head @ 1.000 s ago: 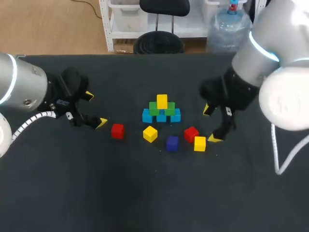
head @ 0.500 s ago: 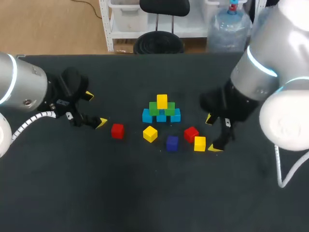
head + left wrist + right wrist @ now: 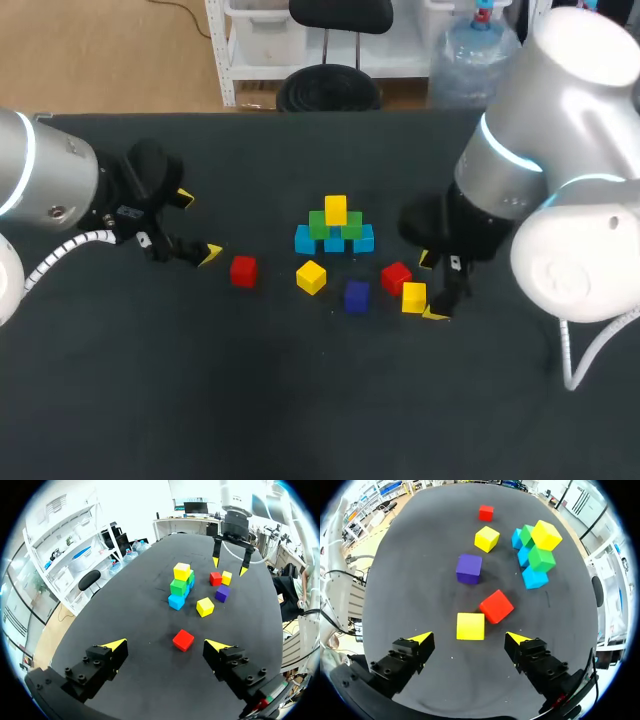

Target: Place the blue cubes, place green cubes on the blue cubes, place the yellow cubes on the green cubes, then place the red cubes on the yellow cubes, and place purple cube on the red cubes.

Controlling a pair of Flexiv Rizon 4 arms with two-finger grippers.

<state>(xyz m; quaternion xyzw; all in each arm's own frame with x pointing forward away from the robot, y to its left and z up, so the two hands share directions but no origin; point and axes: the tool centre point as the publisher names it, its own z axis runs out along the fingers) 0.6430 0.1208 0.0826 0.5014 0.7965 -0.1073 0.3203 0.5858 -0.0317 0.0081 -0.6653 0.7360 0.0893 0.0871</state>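
Right arm (image 3: 520, 170) has been shifted in toward the loose cubes; left arm (image 3: 60, 190) is unchanged. Right jaws are still wide open but closing, with a loose yellow cube (image 3: 413, 297) just ahead, untouched. A red cube (image 3: 396, 277) sits just beside it and the purple cube (image 3: 356, 295) is near. Left jaws are open, with a second red cube (image 3: 243, 270) ahead, apart. Stacked mid-bench (image 3: 300, 400): blue cubes (image 3: 334, 242), green cubes (image 3: 351, 226), top yellow cube (image 3: 335, 209).

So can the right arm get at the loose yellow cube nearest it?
Probably yes: the right gripper is open right by that yellow cube, nothing between, though a red cube sits close.
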